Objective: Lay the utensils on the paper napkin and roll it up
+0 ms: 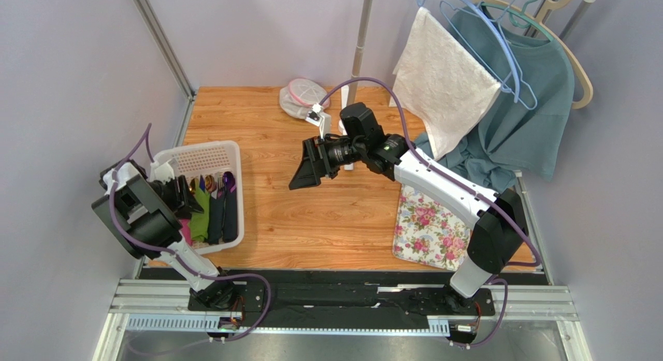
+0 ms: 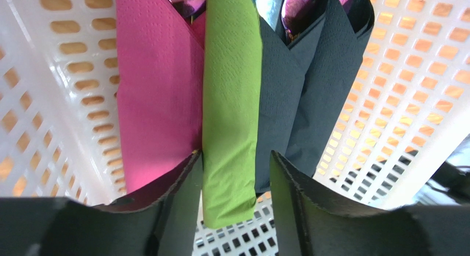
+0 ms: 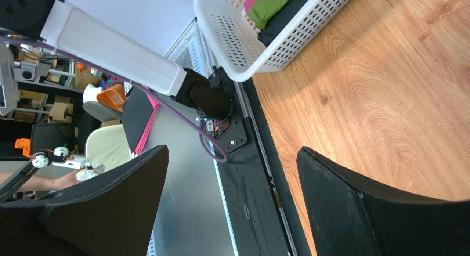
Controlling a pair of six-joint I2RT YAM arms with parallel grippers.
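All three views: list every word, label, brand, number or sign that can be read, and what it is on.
No text can be read anywhere.
The white basket, the green napkin in it and the floral mat bear no lettering.
The shelf clutter behind the table in the right wrist view is too small and blurred to read.

Utensils (image 2: 298,8) mostly hidden in dark napkin (image 2: 281,90), cropped at top edge; floral mat (image 1: 428,229) partly under right arm (image 1: 440,182).

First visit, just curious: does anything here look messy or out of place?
Only the back right corner: a teal shirt hangs bunched and lopsided, with a white cloth slung crookedly over it. The white basket holds its contents neatly side by side.
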